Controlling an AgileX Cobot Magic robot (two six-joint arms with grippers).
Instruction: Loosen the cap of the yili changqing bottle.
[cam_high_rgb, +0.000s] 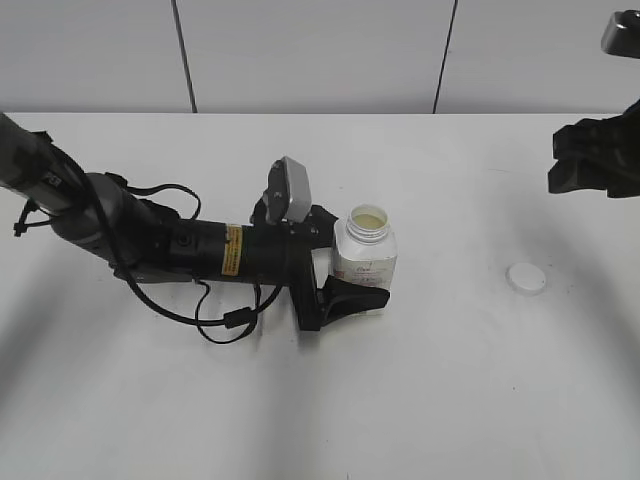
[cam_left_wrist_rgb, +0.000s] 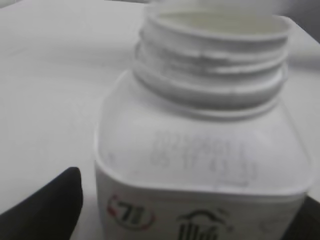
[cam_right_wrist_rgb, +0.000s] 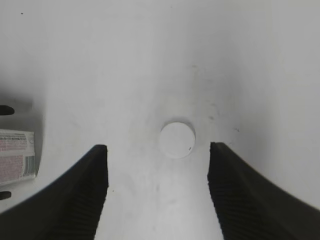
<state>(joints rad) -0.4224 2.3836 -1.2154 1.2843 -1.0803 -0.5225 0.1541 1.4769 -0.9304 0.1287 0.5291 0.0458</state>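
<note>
The yili changqing bottle (cam_high_rgb: 363, 255) stands upright on the white table, a white squarish bottle with pink-red label print. Its wide threaded neck is open and a pale yellowish content shows inside. My left gripper (cam_high_rgb: 356, 260) lies low on the table with a finger on each side of the bottle's body. The left wrist view shows the bottle (cam_left_wrist_rgb: 200, 150) close up between the fingertips (cam_left_wrist_rgb: 192, 217). The cap (cam_high_rgb: 525, 277) lies flat on the table to the right, apart from the bottle. My right gripper (cam_high_rgb: 590, 160) hovers high above it, open and empty. In the right wrist view the cap (cam_right_wrist_rgb: 177, 139) lies between the spread fingers (cam_right_wrist_rgb: 157, 147), and the bottle's label edge (cam_right_wrist_rgb: 15, 155) shows at the left.
The left arm with its black cables (cam_high_rgb: 230, 318) lies across the left half of the table. A grey panelled wall (cam_high_rgb: 320, 50) stands behind the table's far edge.
</note>
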